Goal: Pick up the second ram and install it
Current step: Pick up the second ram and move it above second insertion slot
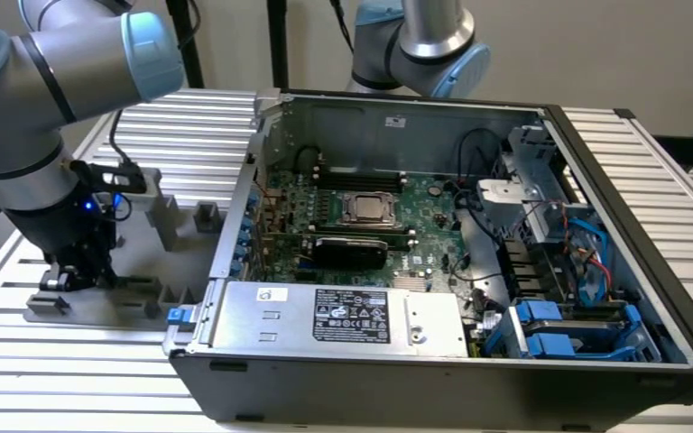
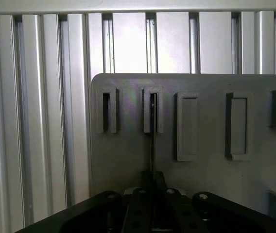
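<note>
Between the jaws of the black gripper point(image 2: 152, 178), the ram point(image 2: 152, 145) shows a dark edge; ahead, a plain grey holder point(image 2: 128, 160) on a ribbed silver table point(image 2: 41, 121).

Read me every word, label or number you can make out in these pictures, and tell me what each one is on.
Nothing is clear enough to quote.
Black label on the power supply: print too small to read.
White sticker beside it: too small.
Small sticker on the case wall: blurred.
Processor: no readable marking.
Ram, seen edge-on: no text shows.
</note>
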Tool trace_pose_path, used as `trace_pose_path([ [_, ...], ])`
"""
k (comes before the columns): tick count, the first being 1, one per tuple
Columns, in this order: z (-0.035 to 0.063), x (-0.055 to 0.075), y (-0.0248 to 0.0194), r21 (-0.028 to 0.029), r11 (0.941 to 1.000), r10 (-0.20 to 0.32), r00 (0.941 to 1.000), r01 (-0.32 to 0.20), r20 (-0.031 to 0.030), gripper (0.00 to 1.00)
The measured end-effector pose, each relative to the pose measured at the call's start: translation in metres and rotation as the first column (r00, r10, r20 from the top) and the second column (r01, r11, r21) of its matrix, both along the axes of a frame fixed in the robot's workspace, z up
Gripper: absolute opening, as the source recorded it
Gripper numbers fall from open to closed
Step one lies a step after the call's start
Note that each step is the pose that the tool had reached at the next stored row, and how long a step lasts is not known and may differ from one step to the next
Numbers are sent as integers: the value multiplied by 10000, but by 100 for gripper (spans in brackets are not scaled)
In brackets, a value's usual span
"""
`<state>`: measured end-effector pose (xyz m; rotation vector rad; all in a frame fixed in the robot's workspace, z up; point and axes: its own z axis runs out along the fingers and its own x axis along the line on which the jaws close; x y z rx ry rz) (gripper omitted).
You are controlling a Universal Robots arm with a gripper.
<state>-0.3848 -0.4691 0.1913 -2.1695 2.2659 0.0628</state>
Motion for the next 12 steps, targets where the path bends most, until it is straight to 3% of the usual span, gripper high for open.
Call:
trace_pose_path([
  [12,82,-1,0,-1,10000,0,10000,0,-1,14],
])
